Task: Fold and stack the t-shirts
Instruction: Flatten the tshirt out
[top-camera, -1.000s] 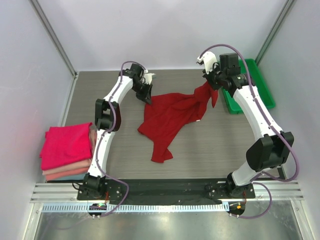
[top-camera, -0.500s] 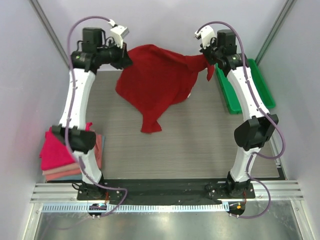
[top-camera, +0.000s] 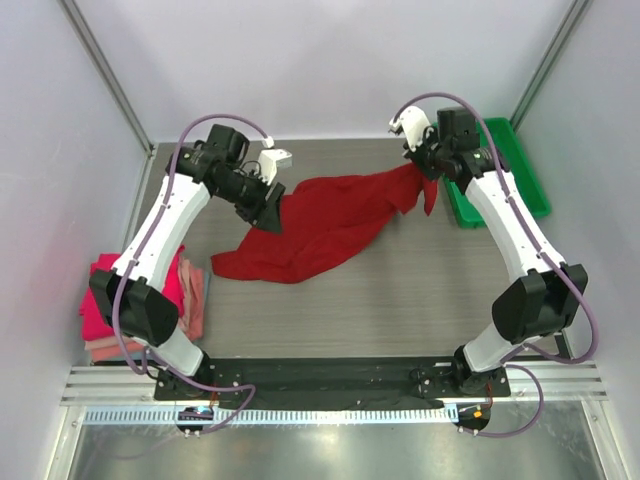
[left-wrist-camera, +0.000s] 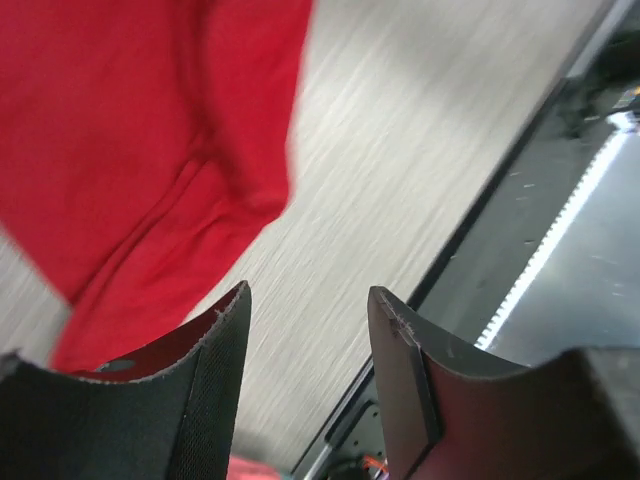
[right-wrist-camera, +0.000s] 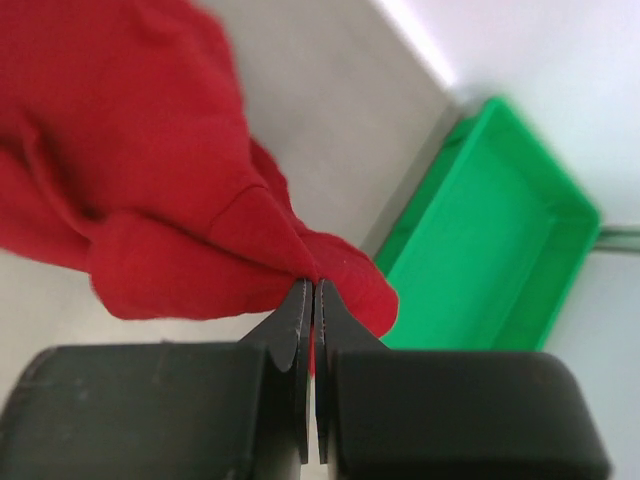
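Note:
A large crimson t-shirt (top-camera: 320, 228) lies crumpled across the middle of the table, its right end lifted. My right gripper (right-wrist-camera: 314, 288) is shut on a bunched fold of that crimson t-shirt (right-wrist-camera: 150, 150) beside the green tray. My left gripper (left-wrist-camera: 308, 300) is open, nothing between its fingers, well above the table with the shirt's edge (left-wrist-camera: 150, 150) to its left. In the top view the left gripper (top-camera: 268, 212) hovers at the shirt's left end. A stack of folded t-shirts (top-camera: 100, 310), magenta over salmon and pale pink, sits at the left edge, partly hidden by the left arm.
A green plastic tray (top-camera: 515, 170) stands at the back right, also seen behind the right gripper (right-wrist-camera: 480, 250). White walls close the back and sides. The black rail (top-camera: 330, 375) with both arm bases runs along the near edge.
The left gripper has let go of the crimson shirt and dropped from high at the back left toward the table. The shirt has fallen from spread in the air into a crumpled heap. The right gripper keeps its hold, slightly lower.

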